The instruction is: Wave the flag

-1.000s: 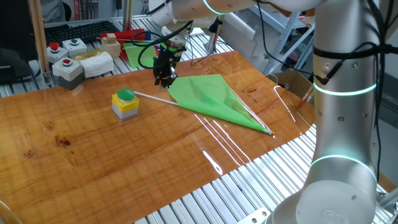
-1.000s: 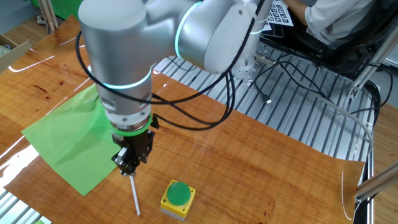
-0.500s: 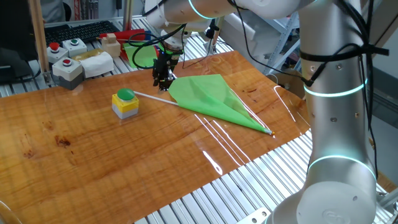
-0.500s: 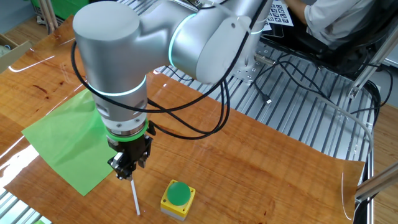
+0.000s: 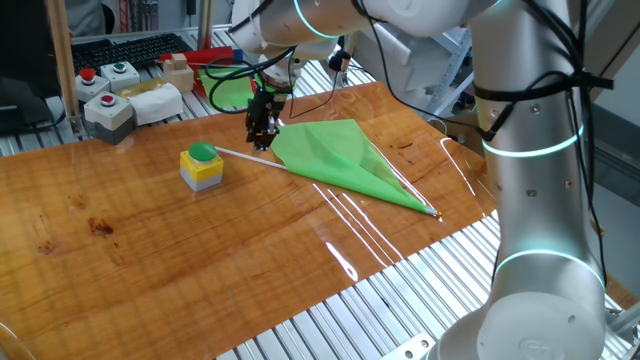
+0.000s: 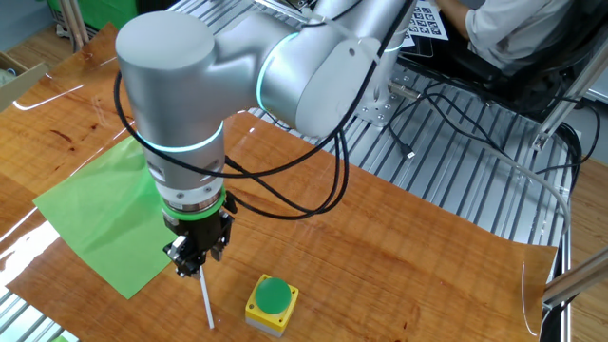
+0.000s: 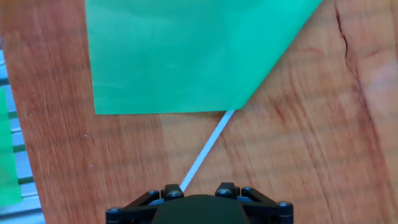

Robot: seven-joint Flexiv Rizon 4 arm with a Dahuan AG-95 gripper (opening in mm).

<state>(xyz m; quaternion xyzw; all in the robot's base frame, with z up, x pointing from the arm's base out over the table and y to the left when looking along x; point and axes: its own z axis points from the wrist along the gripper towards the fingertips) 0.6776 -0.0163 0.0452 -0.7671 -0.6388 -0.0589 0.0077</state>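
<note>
Since the earlier pictures the big silver-grey robot arm (image 6: pixel 180 104) has swung and sunk a little, bringing its black two-finger gripper (image 6: pixel 189 267) lower over the white stick, while nothing on the glossy brown wooden table (image 5: pixel 150 260) has shifted. On that table the flag (image 5: pixel 340 158), a large bright green thin sheet fixed to a long thin white stick (image 6: pixel 206 302), lies flat near the middle, and the small yellow box with a green button (image 5: pixel 202 165) sits just beside the stick's bare end. Its long axis follows the stick: in one fixed view it runs from the bare end near the box, rightward and toward the camera, to the far tip at the table's edge, with the sheet spread along that latter half. The jaws point down at the bare part of the stick close to the cloth's corner, part-way open and holding nothing that I can see; whether the fingertips already touch the stick is unclear. My judgement of the risks: such a thin stick lying flat could roll or skid aside as the jaws close, so they pinch only table; closing too near the cloth could catch the sheet; and a wide wave could sweep the stick's end into the button box.
</note>
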